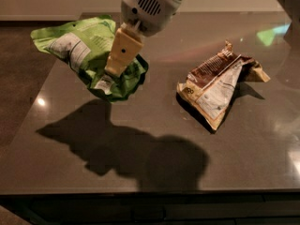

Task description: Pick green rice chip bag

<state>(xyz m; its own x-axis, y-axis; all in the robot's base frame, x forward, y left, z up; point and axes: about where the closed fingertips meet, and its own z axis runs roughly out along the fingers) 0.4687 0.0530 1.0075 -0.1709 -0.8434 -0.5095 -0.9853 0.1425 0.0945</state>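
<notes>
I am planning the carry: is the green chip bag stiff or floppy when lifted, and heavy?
Probably floppy: the green rice chip bag is crumpled where the end effector pinches it above the table. Likely light, since one pinch carries it. Its foil may slip.

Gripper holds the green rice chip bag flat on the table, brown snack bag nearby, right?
No: the camera view shows the gripper holding the green rice chip bag lifted off the table, shadow separate below; the brown snack bag lies nearby.
</notes>
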